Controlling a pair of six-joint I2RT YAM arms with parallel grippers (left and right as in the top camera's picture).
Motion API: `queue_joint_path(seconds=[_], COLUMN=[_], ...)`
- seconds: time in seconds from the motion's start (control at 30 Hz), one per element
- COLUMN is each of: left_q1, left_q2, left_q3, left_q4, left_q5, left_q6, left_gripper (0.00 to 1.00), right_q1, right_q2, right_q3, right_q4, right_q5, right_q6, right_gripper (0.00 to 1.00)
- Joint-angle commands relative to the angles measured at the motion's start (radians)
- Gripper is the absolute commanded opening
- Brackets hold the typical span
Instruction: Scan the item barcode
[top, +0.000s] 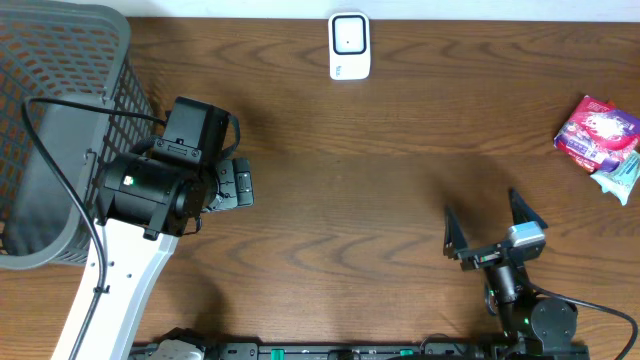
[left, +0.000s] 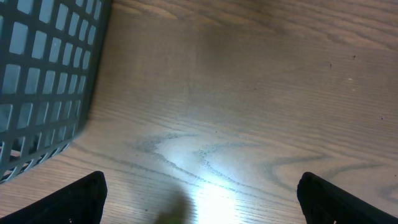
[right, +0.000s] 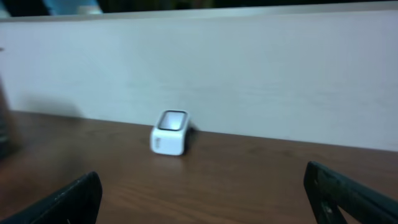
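The item, a pink-and-white packet (top: 598, 130), lies at the table's far right edge, out of both wrist views. The white barcode scanner (top: 349, 45) stands at the back middle of the table; in the right wrist view the scanner (right: 170, 132) sits ahead before a pale wall. My right gripper (top: 480, 205) is open near the front right, well short of the packet, with only bare wood between its fingers (right: 348, 193). My left gripper (top: 245, 183) hangs open over bare wood just right of the basket, with nothing between its fingertips (left: 81, 199).
A grey mesh basket (top: 60, 110) fills the left side, and its wall (left: 43, 81) is close to my left gripper. A teal-and-white wrapper (top: 620, 182) lies against the pink packet. The left arm's cable loops over the basket.
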Motion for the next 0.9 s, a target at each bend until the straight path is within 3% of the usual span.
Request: queue_joint_path(seconds=[0.0,0.5,0.77,0.87], left_q1=[0.005,0.005,0.005,0.005], left_q2=[0.000,0.000,0.000,0.000], left_q3=[-0.001,-0.001,-0.001,-0.001], left_q4=[-0.005,-0.005,-0.005,-0.005], left_q5=[-0.003,-0.003,-0.003,-0.003], left_q6=[0.002,0.002,0.002,0.002], left_gripper=[0.98,0.98,0.98,0.98], right_q1=[-0.035,-0.051,-0.051,-0.051], right_q2=[-0.009,-0.010,-0.010,-0.010], right_q3=[-0.026,-0.085,-0.085,-0.085], right_q4=[0.007,-0.005,-0.111,-0.122], right_q5=[0.035,0.267,0.266,0.222], right_q6=[0.022,0.048,0.038,-0.055], right_gripper=[0.99,0.99,0.99,0.99])
